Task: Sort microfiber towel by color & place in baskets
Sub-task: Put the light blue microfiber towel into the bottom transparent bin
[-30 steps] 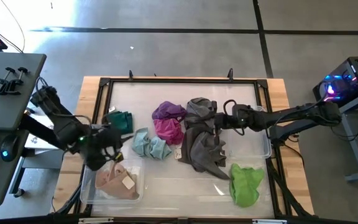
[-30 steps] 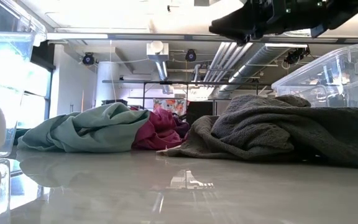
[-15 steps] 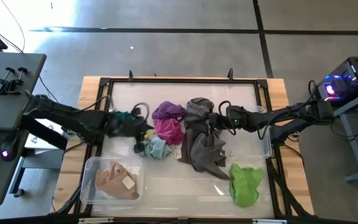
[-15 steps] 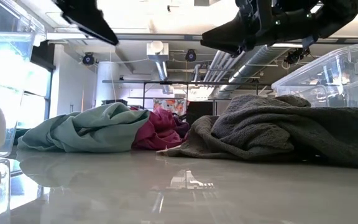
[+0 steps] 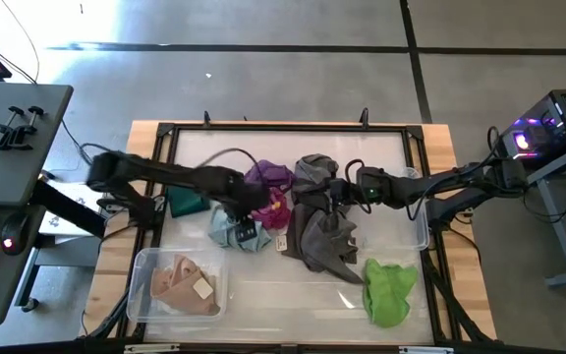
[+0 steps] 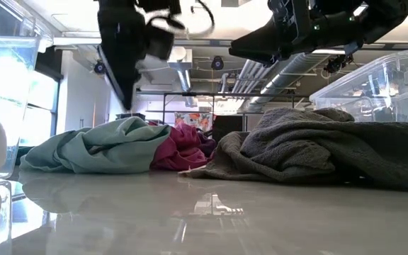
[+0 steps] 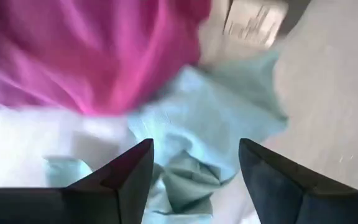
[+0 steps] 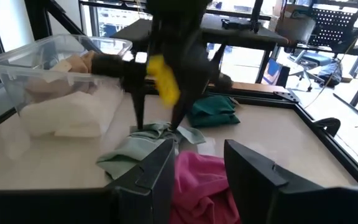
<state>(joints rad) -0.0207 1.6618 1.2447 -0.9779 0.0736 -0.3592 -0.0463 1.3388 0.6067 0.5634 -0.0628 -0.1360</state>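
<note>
**High view.** My left gripper [image 5: 247, 228] sits above the pale blue towel [image 5: 236, 231], near the worktop [image 5: 293, 295] centre, just beside the magenta towel [image 5: 268, 205]. The blue towel lies crumpled, its long axis running roughly left-right across the picture, with no clear pointing end. My right gripper [image 5: 334, 192] hovers over the grey towel [image 5: 320, 226]. The left basket [image 5: 143, 285] holds pale cloths; the lime towel [image 5: 389, 290] lies apart at the near right.

**Low view.** The left gripper [image 6: 128, 99] hangs just above the blue towel's [image 6: 98, 147] crest, not yet touching as far as I can tell.

**Left wrist view.** My jaws stand spread, one finger [image 7: 126, 177] on each side of a raised fold of blue towel [image 7: 197, 168]. To do this step well, I judge I should descend straight onto that fold, close only on blue fabric, and keep clear of the magenta towel [image 7: 104, 56] touching it.

**Right wrist view.** The right jaws stand partly spread, holding nothing I can see; the left gripper [image 8: 157, 121] shows beyond, over the blue towel [image 8: 135, 149].
</note>
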